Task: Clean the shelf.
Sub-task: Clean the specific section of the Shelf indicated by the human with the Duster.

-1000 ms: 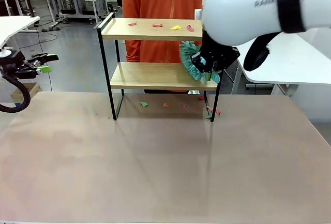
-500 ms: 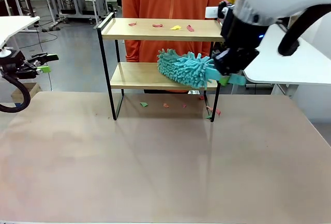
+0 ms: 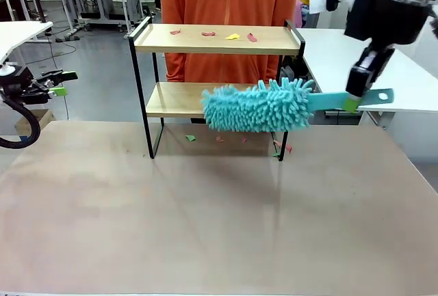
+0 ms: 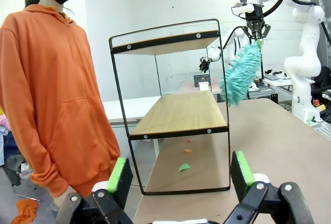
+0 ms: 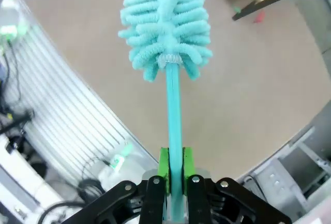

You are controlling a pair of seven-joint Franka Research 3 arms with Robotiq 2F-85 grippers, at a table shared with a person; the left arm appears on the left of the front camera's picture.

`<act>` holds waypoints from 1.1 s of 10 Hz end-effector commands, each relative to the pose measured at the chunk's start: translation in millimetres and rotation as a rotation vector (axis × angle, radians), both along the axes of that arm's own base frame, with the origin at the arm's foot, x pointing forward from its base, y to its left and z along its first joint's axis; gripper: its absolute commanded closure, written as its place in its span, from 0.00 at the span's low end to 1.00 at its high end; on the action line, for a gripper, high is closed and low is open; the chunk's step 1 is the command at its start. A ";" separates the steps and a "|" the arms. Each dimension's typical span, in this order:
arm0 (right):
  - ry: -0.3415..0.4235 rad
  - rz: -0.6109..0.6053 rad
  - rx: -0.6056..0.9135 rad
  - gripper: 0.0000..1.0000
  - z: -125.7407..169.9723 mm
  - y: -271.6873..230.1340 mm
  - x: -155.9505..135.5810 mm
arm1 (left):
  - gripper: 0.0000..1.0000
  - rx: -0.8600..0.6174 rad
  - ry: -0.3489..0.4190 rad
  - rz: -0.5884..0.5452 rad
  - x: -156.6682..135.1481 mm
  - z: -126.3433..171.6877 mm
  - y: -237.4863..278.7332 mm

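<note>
four paper scraps [image 3: 208, 33] lie on the top board of the shelf [image 3: 198, 42], at the worktop's [image 3: 205, 214] far side: up and back from the duster [image 3: 256, 106] head, which lies level across the lower board's front. right tool [image 3: 354, 98], nearer, grips its handle; left tool [image 4: 179, 173] gapes wide, well off left.

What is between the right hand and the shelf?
In the front view, the teal duster that the right hand holds: its handle and fluffy head stretch toward the shelf.
</note>
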State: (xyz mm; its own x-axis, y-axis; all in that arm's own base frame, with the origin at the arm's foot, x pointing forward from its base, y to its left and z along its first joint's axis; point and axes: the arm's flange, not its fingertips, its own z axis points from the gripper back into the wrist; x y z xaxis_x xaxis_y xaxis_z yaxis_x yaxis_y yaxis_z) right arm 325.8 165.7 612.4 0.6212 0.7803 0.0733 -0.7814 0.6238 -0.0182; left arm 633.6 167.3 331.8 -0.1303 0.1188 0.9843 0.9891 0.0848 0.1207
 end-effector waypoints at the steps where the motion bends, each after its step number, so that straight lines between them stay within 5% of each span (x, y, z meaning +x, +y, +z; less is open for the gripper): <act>1: 0.036 0.139 -0.107 0.87 -9.0 -16.7 -3.2 | 0.00 0.004 -0.015 0.001 -1.5 2.2 -0.6; 6: 0.131 0.241 -0.327 0.87 -24.4 -70.9 -23.1 | 0.00 0.004 -0.015 0.001 -1.5 2.2 -0.6; 11: 0.208 0.193 -0.323 0.87 -40.9 -98.9 -27.4 | 0.00 0.004 -0.015 0.001 -1.5 2.2 -0.6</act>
